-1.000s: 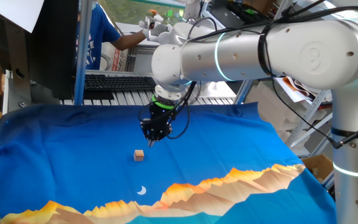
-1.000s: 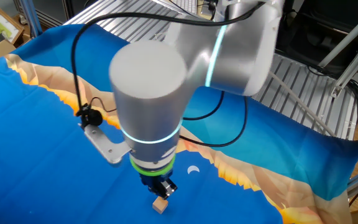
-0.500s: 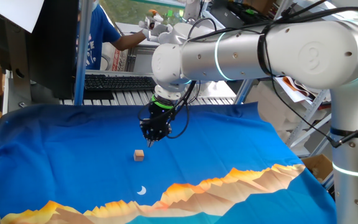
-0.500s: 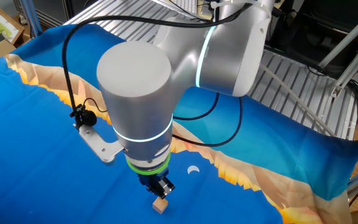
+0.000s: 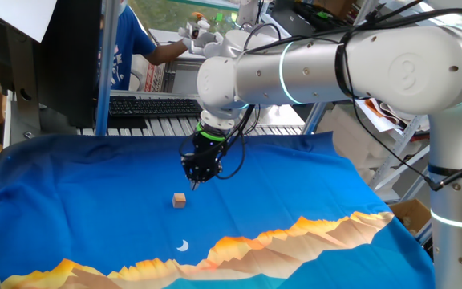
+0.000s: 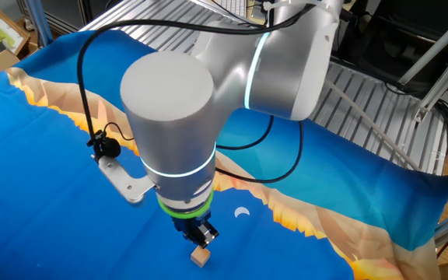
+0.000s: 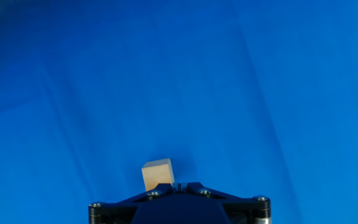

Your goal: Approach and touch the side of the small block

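On the blue cloth [image 5: 95, 185] that covers the desk, the small block [image 5: 180, 200] sits alone, a tiny light-brown wooden cube. The end effector [image 5: 196, 178] points straight down and hangs just beside the block, a little above the cloth. Its fingers are clenched together with nothing between them. In the hand view the block [image 7: 158, 173] lies right at the closed tip; if they touch, I cannot tell. A small white crescent mark [image 5: 183, 246] is printed nearer the orange mountain pattern [image 5: 295, 233].
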`<state>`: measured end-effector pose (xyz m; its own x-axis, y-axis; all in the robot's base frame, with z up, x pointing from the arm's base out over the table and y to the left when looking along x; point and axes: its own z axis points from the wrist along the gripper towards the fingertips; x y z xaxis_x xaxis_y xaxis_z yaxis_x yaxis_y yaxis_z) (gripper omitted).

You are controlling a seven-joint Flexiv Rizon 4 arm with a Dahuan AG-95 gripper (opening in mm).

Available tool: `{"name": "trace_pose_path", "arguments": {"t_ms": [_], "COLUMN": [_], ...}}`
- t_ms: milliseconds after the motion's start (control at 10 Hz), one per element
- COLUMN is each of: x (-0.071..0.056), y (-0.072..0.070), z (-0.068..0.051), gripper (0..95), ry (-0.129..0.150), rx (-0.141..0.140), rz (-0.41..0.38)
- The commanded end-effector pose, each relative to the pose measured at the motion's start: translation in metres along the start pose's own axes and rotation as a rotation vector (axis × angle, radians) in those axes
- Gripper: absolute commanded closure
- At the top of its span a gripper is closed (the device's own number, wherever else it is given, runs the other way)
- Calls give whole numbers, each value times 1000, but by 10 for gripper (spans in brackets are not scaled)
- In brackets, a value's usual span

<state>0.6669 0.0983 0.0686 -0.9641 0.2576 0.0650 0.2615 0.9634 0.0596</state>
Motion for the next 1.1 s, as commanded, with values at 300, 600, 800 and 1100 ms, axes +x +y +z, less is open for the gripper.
{"name": "trace_pose_path", "arguments": {"t_ms": [300, 600, 800, 1100], "x": [1, 1, 1, 1], "y": [0, 0, 0, 0], "z": [0, 0, 0, 0], "gripper": [950, 950, 950, 950], "ry": [-17, -6, 22, 5], "rx": [38, 36, 13, 12], "rz": [106, 154, 147, 130]}}
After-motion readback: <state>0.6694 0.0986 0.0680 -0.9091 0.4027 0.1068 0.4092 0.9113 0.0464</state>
